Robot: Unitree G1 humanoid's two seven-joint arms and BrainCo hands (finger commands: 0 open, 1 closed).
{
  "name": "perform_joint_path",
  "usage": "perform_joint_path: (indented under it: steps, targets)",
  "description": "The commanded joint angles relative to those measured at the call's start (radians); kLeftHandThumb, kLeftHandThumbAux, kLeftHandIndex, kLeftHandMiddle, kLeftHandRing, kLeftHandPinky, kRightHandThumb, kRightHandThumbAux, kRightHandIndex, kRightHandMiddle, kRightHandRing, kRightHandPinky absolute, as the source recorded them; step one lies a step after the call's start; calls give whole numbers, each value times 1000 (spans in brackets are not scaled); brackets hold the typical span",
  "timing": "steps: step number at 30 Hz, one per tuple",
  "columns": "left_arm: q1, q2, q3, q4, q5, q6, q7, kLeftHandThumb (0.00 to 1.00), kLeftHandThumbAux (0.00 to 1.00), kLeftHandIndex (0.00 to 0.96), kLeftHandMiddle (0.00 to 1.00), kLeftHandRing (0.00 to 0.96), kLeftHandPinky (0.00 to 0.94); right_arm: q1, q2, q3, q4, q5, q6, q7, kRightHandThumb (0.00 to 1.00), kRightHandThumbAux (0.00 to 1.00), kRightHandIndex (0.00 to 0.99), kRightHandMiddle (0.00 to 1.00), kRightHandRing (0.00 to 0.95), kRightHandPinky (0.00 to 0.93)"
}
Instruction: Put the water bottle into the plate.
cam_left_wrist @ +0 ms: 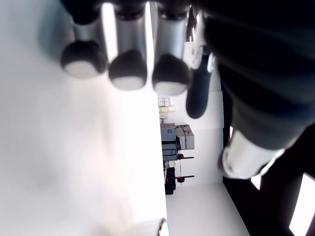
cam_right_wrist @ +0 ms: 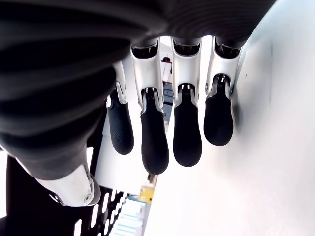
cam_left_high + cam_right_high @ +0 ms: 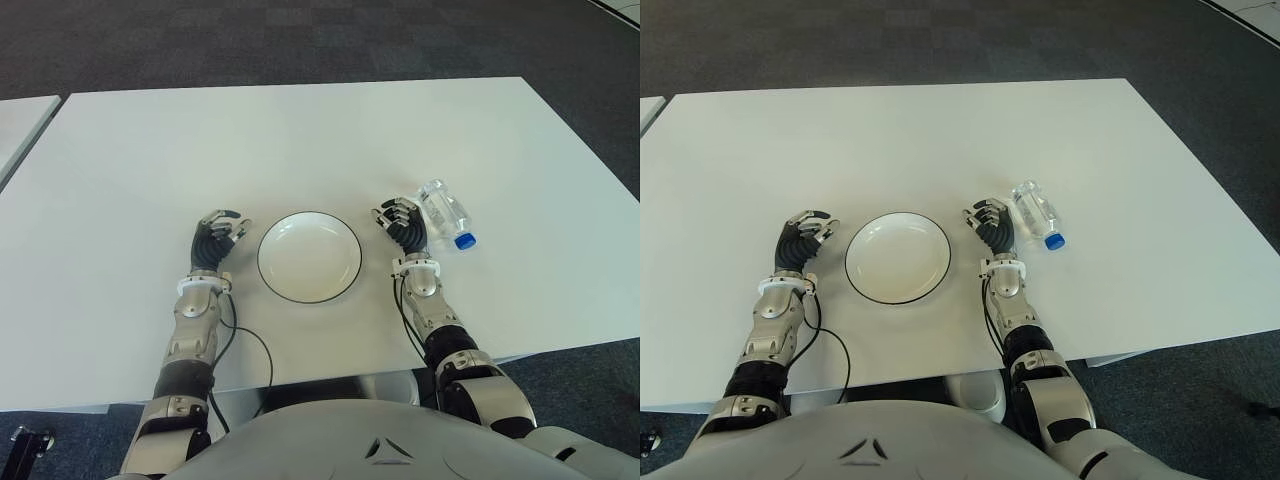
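White tabletop (image 3: pixel 300 140). Round white plate (image 3: pixel 310 256) with dark rim sits near the front edge, roughly midway between the two side edges; nothing in it.

Water bottle (image 3: pixel 444 214) — clear, blue cap — lies on its side on the tabletop, right of the plate and well apart from it, cap pointing toward the front-right. Not in the plate.

Right hand (image 3: pixel 402 225): between plate and bottle, just beside the bottle; contact cannot be told. Fingers (image 2: pixel 155 142) loosely curled, side by side, nothing between them.

Left hand (image 3: pixel 217 237): just left of the plate. Fingers (image 1: pixel 128 73) bent over the bare tabletop, holding nothing. Black cable (image 3: pixel 250 350) runs from the left forearm to the front edge
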Motion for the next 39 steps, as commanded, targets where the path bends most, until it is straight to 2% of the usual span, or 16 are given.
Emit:
perform_joint_path:
  steps: [1, 11, 19, 22, 27, 28, 30, 35, 39]
  targets:
    - [36, -12, -10, 21, -3, 50, -8, 703, 721, 439, 886, 877, 872, 31, 2, 0, -48, 1, 8, 8, 707, 726, 433, 620, 626, 638]
    - [47, -20, -12, -3, 9, 41, 9, 705, 721, 439, 886, 877, 868, 135, -1, 20, -326, -51, 1, -12, 707, 726, 433, 638, 642, 657]
    - [49, -28, -11, -13, 20, 46, 21, 705, 721, 439, 886, 879, 870, 199, -24, 27, -466, -206, -26, -129, 703, 729, 430, 621, 625, 608]
    - [47, -30, -11, -10, 22, 44, 23, 704, 721, 439, 888, 883, 877, 211, -33, 30, -489, -266, -33, -183, 703, 732, 419, 515, 523, 509]
    - [46, -32, -8, -7, 19, 47, 20, 703, 721, 439, 888, 883, 877, 196, -60, 35, -472, -376, -16, -293, 699, 731, 408, 358, 379, 397]
    - [46, -32, -8, -6, 18, 48, 19, 702, 721, 439, 887, 881, 875, 189, -70, 35, -464, -402, -9, -319, 598, 722, 310, 290, 308, 333]
    - [45, -33, -7, -5, 16, 48, 18, 701, 722, 438, 885, 879, 873, 180, -86, 35, -455, -449, 15, -366, 472, 707, 190, 201, 214, 240]
    - [42, -32, -6, -2, 16, 47, 17, 701, 722, 438, 885, 880, 876, 169, -115, 44, -449, -533, 93, -440, 352, 650, 43, 51, 58, 77]
    - [41, -31, -7, -4, 20, 50, 20, 702, 722, 438, 882, 876, 867, 154, -127, 42, -427, -555, 152, -482, 345, 556, 9, 10, 12, 16]
